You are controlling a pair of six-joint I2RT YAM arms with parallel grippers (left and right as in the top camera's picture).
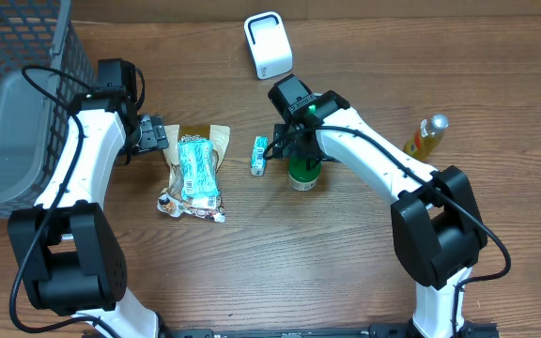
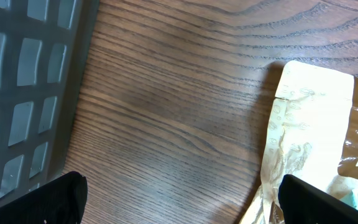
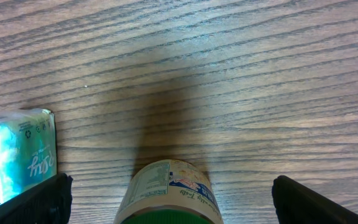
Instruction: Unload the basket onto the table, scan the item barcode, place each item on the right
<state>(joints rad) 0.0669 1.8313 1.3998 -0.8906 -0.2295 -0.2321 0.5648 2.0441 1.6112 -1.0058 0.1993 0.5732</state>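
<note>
Work surface: brown wooden table; pronounced grain running left to right; matte finish; lighting even, from above, producing short soft shadows; grey mesh basket positioned at the far left corner.

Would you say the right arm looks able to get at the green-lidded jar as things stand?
Probably yes: the right gripper is open, the green-lidded jar sits between its fingers, and the teal pack lies to one side, apart from it.
</note>
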